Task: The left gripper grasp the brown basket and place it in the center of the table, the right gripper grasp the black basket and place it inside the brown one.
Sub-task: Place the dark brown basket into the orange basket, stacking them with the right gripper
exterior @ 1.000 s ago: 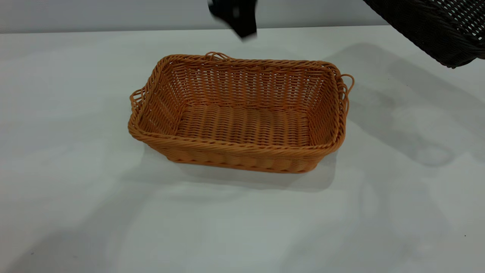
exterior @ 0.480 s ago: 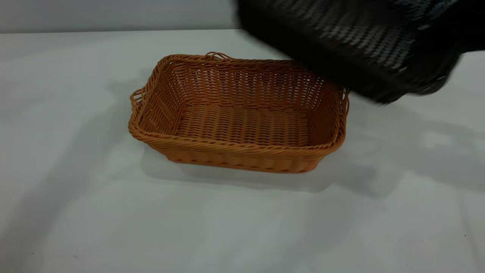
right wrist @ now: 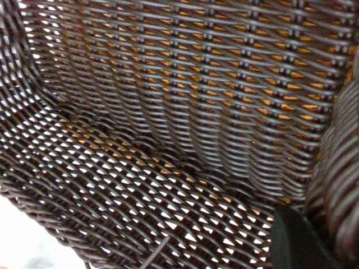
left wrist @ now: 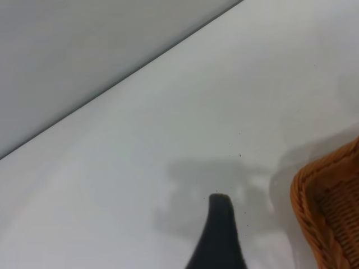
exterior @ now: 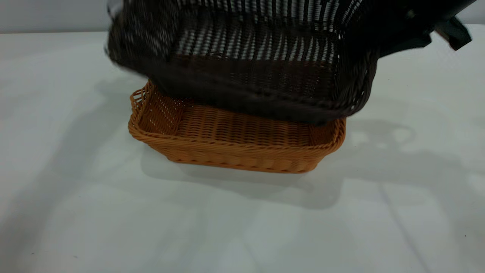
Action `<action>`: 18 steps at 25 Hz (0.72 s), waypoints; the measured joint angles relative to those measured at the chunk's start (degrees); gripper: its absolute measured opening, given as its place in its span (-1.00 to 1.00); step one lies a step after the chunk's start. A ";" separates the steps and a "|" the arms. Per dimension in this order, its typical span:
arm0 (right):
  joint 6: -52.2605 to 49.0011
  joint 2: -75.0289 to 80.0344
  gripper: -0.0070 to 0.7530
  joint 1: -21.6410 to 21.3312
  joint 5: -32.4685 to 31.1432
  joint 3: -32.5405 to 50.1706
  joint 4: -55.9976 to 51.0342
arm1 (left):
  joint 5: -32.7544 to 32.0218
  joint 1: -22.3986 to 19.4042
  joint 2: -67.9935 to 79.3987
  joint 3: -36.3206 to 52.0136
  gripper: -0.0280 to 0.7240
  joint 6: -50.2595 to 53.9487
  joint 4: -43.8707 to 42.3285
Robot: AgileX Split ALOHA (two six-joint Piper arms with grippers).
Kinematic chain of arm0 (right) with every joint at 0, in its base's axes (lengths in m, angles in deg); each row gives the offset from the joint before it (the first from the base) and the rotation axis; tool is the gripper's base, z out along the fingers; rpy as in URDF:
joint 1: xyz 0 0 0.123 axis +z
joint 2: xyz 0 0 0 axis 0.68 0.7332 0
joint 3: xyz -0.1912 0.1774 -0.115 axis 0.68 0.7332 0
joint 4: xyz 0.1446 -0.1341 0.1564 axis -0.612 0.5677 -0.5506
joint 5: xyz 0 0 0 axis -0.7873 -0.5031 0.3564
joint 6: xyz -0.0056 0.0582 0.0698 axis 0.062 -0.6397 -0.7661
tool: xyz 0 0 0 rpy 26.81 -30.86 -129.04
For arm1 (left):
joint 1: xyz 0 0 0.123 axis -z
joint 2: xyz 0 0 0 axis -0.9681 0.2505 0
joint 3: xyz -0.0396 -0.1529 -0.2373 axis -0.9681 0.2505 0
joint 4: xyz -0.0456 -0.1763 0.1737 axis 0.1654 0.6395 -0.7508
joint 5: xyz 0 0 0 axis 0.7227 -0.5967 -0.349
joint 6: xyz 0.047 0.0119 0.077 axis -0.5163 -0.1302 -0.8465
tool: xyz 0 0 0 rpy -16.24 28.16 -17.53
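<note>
The brown basket [exterior: 242,151] stands upright in the middle of the table [exterior: 75,208]. My right gripper [exterior: 413,32] is shut on the right end wall of the black basket [exterior: 242,76] and holds it tilted in the air just above the brown basket, hiding its far half. In the right wrist view the black basket [right wrist: 168,140] fills the picture, the brown basket [right wrist: 263,61] shows through its weave, and my right gripper [right wrist: 314,238] clamps the wall. My left gripper [left wrist: 220,224] hovers over bare table beside a corner of the brown basket [left wrist: 331,213]; it is out of the exterior view.
The pale table [left wrist: 168,129] stretches wide on all sides of the baskets. Its far edge meets a grey wall [exterior: 45,15]. Nothing else stands on it.
The black basket has swung in from the upper right to above the brown basket. The left gripper, at the top centre one second ago, has left the exterior view.
</note>
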 joint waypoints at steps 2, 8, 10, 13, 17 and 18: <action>-0.44 2.31 -0.77 1.10 1.49 -0.51 0.40 | -0.12 0.00 0.00 0.00 0.57 0.04 0.51; 1.16 8.11 -0.77 1.51 3.32 -1.66 0.18 | -0.17 0.00 0.00 0.00 0.57 0.04 1.41; 1.87 9.43 -0.77 1.51 3.72 -1.94 -0.50 | -0.17 0.00 0.00 0.00 0.57 0.04 1.53; 3.39 10.44 -0.75 1.51 4.79 -1.98 -1.28 | -0.17 0.00 0.00 0.00 0.57 0.04 1.53; 7.48 10.80 -0.59 1.51 5.61 -1.98 -3.19 | -0.17 0.00 0.00 0.00 0.57 0.11 1.53; 8.89 10.80 -0.48 1.51 5.61 -1.98 -4.33 | -0.17 0.00 0.00 0.00 0.57 0.11 1.53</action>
